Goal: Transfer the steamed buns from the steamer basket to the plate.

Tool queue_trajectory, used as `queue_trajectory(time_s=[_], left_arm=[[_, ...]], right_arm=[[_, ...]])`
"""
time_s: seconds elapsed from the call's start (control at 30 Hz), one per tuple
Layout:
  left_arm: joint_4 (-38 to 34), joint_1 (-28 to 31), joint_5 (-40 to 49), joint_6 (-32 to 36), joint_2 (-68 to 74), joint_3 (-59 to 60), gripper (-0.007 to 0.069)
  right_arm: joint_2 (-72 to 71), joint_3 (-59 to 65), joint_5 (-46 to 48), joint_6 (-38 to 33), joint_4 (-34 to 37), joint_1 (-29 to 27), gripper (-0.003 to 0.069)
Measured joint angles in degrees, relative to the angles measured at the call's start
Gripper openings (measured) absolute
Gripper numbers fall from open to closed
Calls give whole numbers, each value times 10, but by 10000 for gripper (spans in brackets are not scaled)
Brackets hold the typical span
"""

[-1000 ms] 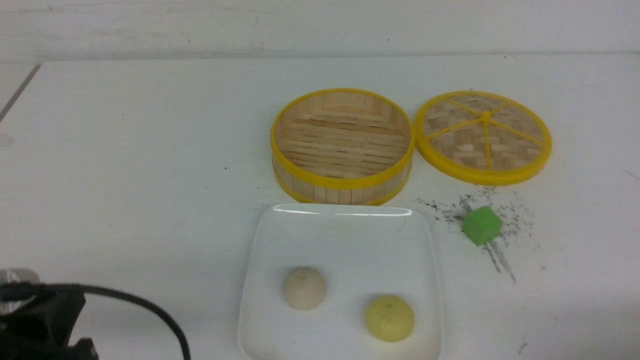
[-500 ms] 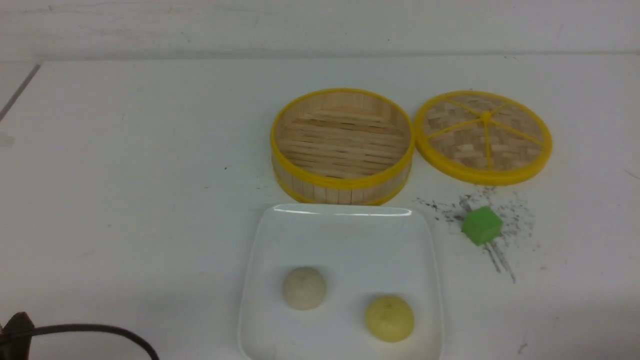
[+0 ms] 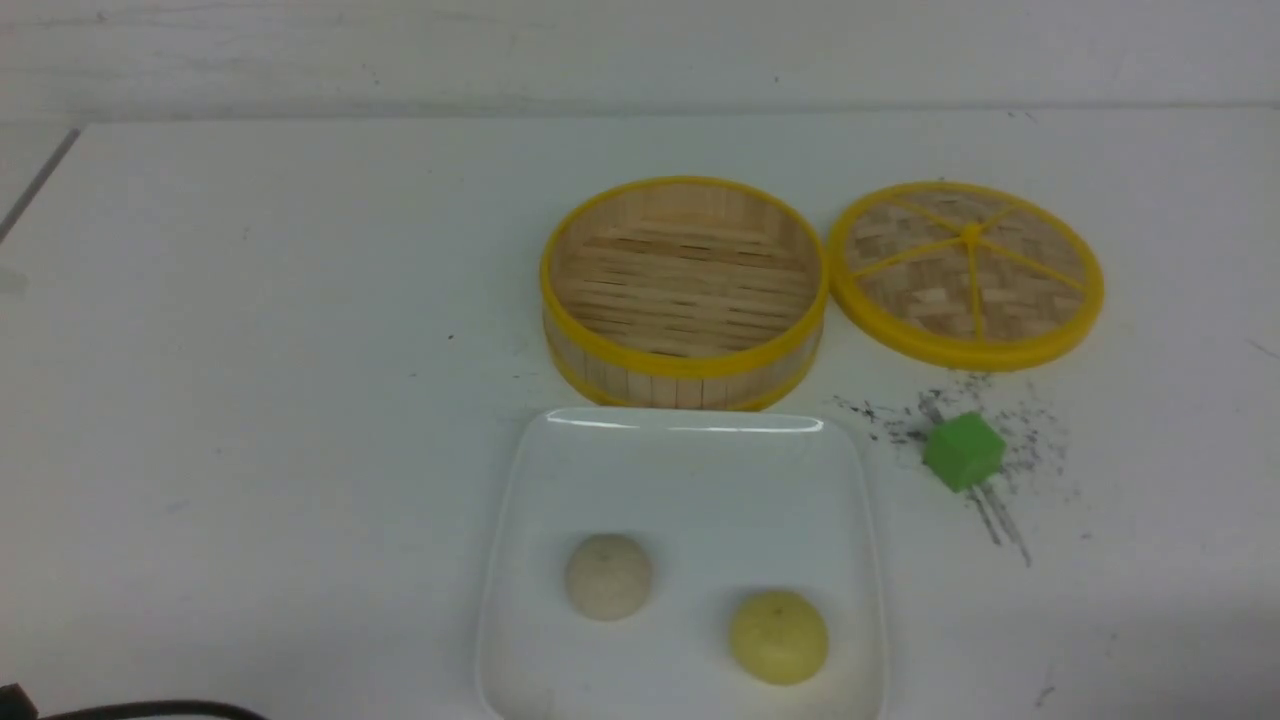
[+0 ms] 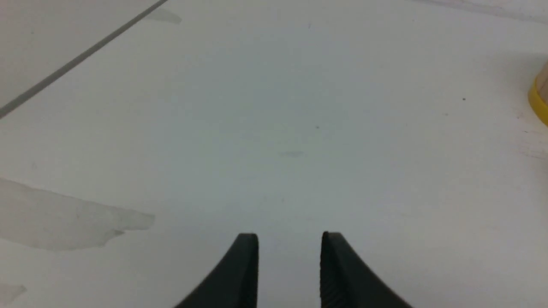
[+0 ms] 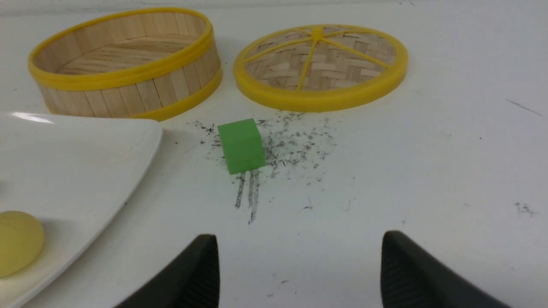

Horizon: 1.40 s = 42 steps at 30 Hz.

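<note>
Both steamed buns lie on the white square plate [image 3: 690, 460]: the cream one [image 3: 608, 576] toward its left, the pale yellow one [image 3: 778, 636] toward its front right. Behind the plate, the steamer basket [image 3: 685, 378] has nothing in it. My left gripper [image 4: 290, 239] is open over bare table far left of the basket, whose yellow rim [image 4: 537, 102] just shows. My right gripper [image 5: 299, 239] is wide open and empty, low over the table right of the plate [image 5: 85, 149], with the green cube and woven lid ahead. Neither gripper shows in the front view.
The woven lid with yellow spokes [image 3: 965, 350] lies flat right of the basket. A green cube [image 3: 963, 451] sits among dark scuff marks in front of the lid, straight ahead of my right gripper as the cube [image 5: 241, 145]. A black cable [image 3: 150, 710] crosses the bottom left corner.
My left arm's black body and cable have drawn back out of the front view's bottom left; only a strip of cable remains. Buns, plate and basket have not moved.
</note>
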Motion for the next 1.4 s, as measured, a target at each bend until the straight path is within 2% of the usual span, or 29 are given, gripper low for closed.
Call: queue_trajectory(time_s=[0.27, 0.57, 1.3, 1.4], left_arm=[[0, 0, 13, 1, -2, -1, 240], [1, 0, 14, 33, -2, -1, 240], [1, 0, 14, 35, -2, -1, 240], [1, 0, 14, 35, -2, -1, 240]], right_arm=[[0, 0, 1, 0, 0, 0, 494], [0, 0, 1, 0, 0, 0, 494], [0, 0, 1, 0, 0, 0, 494], [0, 0, 2, -9, -38, 0, 485]])
